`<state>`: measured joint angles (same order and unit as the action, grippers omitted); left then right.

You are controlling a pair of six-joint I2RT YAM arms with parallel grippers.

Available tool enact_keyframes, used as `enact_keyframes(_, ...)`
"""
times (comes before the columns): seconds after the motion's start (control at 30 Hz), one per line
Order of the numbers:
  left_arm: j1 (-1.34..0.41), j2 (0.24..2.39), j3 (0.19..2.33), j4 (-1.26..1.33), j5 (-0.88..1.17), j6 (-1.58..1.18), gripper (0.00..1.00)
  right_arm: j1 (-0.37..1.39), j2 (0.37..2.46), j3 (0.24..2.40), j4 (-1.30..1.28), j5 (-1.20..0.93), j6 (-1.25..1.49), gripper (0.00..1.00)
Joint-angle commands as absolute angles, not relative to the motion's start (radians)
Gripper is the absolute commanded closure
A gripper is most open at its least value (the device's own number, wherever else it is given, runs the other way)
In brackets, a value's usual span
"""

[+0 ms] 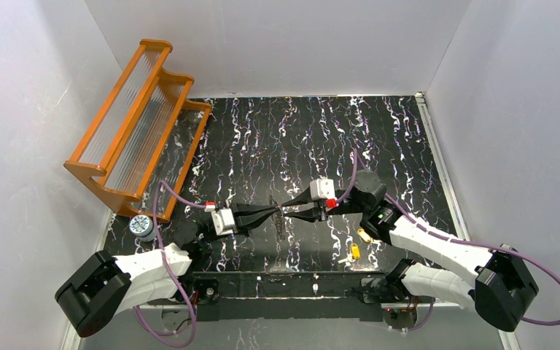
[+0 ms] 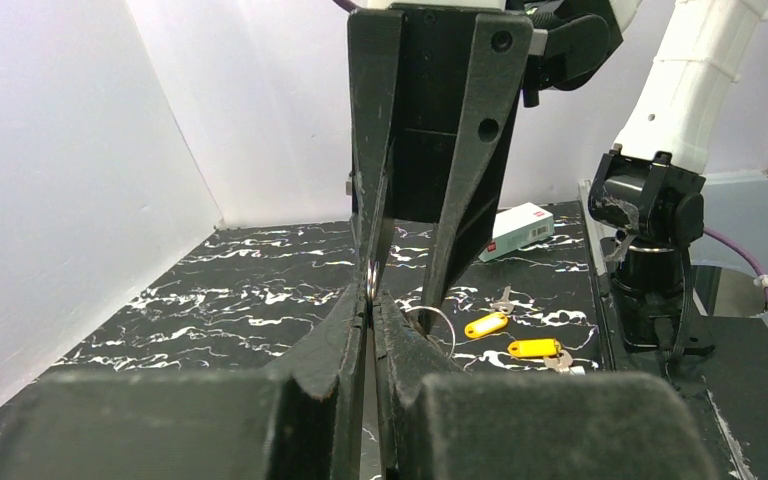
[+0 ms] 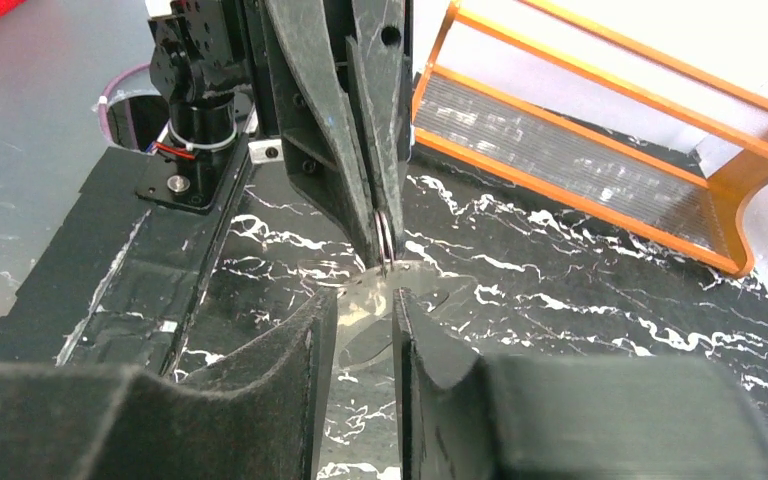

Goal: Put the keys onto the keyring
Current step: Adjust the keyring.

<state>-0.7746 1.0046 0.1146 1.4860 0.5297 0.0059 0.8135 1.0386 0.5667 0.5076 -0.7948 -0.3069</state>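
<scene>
The left fingers are closed tight on the keyring, holding it over the middle of the table. The right fingers meet them tip to tip with a gap between them and the ring at its mouth. Whether they bear on it I cannot tell. This looks like steadying or passing the ring, with no key threaded yet. Next, one arm must hold firm while the other fetches a key. The keys lie on the table, near and right, well apart from the fingertips.
</scene>
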Motion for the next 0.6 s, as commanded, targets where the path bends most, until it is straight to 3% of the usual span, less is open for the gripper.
enact_keyframes(0.0, -0.776, 1.009, 0.118, 1.544, 0.534, 0.007, 1.0, 0.811, 1.039, 0.603, 0.638, -0.838, -0.261, 0.66)
enact_keyframes(0.57, -0.776, 1.015, 0.126, 1.544, 0.542, 0.006, 1.0, 0.811, 0.986, 0.587, 0.634, -0.734, -0.302, 0.65)
